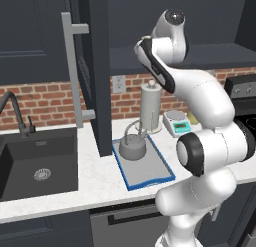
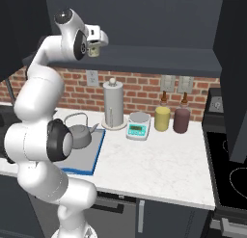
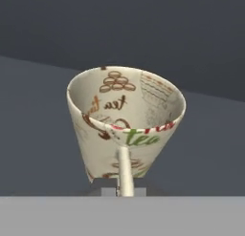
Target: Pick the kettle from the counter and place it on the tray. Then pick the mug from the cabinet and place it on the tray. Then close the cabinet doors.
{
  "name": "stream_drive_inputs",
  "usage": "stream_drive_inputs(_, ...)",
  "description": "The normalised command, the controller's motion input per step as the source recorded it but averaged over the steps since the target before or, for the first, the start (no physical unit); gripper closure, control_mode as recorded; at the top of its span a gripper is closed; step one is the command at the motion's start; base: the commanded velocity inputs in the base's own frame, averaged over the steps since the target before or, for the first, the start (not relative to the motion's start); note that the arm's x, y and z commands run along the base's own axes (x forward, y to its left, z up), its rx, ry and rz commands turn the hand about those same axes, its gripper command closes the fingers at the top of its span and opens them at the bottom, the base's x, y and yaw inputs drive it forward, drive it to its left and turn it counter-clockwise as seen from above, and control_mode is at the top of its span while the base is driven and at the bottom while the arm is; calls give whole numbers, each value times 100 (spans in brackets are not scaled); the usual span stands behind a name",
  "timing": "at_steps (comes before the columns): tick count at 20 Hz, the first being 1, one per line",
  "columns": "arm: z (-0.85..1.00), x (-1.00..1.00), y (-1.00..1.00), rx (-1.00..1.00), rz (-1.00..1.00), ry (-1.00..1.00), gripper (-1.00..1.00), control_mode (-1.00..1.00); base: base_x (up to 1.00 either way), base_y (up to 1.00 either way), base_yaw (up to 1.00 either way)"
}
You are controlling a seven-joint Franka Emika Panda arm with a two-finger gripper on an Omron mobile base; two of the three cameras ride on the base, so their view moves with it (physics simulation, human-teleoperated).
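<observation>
Mug (image 3: pixel 125 127) interior lettering, hand view, gripper (image 2: pixel 95 48) closed

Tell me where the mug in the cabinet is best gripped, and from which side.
Grip the mug by its handle, one finger on each side, coming in from the open cabinet front. The cup flares wide toward the top, too broad to span, and its handle faces the gripper, whose jaws look shut there.

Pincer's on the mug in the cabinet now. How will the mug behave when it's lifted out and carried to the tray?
The mug looks rigid, so it should not flex. It widens toward the rim over a narrow base, so it may tip if set down tilted. The pincer seems to hold one thin spot on the handle, so the mug might swing.
</observation>
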Motion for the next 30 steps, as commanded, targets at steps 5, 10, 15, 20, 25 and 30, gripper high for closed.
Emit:
stream_drive_inputs(5, -12, -76, 0, 2, 1, -8, 100, -100, 0, 0, 0)
stream_drive_inputs(10, -9, -92, 0, 0, 0, -3, 100, -100, 0, 0, 0)
stream_drive_inputs(15, 3, -93, -2, 11, 3, 1, 100, -100, 0, 0, 0)
stream_drive_inputs(20, 17, -90, -12, 14, 17, 5, 100, -100, 0, 0, 0)
stream_drive_inputs(25, -7, -98, -24, 15, 41, 11, 100, -100, 0, 0, 0)
stream_drive_inputs(30, -52, -91, -20, 8, 48, 4, 100, -100, 0, 0, 0)
